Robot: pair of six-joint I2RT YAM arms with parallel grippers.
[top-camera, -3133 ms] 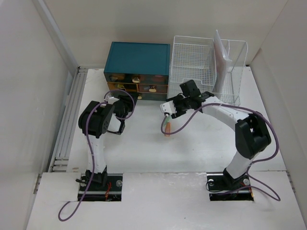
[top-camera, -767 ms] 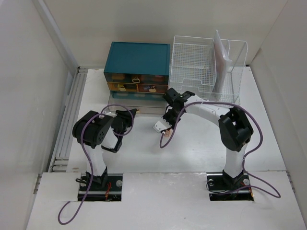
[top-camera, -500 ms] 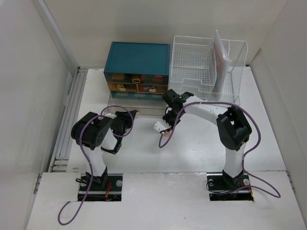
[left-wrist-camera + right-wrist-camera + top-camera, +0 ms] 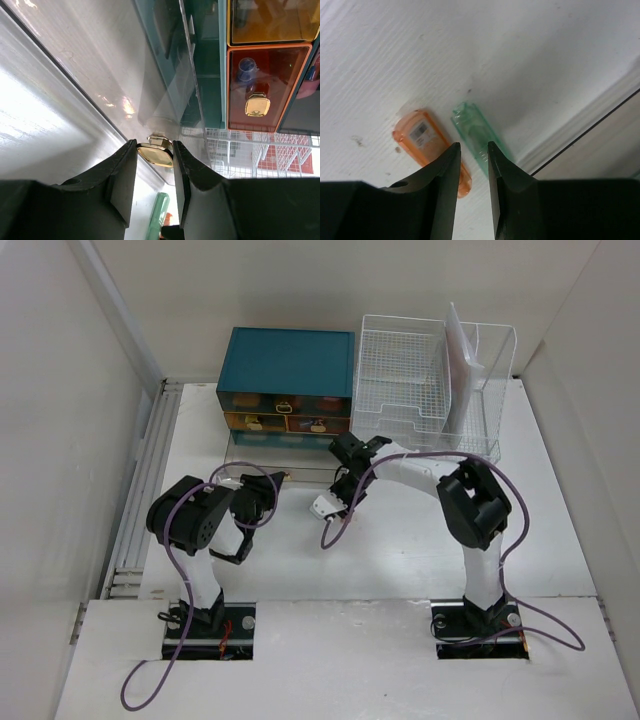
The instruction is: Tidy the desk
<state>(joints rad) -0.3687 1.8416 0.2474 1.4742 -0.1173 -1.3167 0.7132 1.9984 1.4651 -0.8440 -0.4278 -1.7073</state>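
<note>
Two grippers are at work on the desk [image 4: 400, 560], the hard white top that runs under everything, from the rail on the left across to the right wall. Treat it as stiff and slick. It offers nothing to grip, and I judge small plastic things will skate on it if nudged, so take hold of the things, not the top.

On the left, your left gripper [image 4: 155, 150] is clamped on the gold pull [image 4: 155, 156] of a clear drawer [image 4: 90, 70], which stands out from the foot of the teal cabinet [image 4: 288, 362].

Toward the middle, your right gripper [image 4: 473, 147] hangs over the desk, fingers a narrow gap apart with nothing between them. Under it lie an orange piece [image 4: 422, 137] and a green piece [image 4: 477, 132], translucent, light-looking, close together. Pinch each across its narrow sides.

The orange piece carries a small white label [image 4: 420, 131] with fine dark print, too small to read. No brand shows.
</note>
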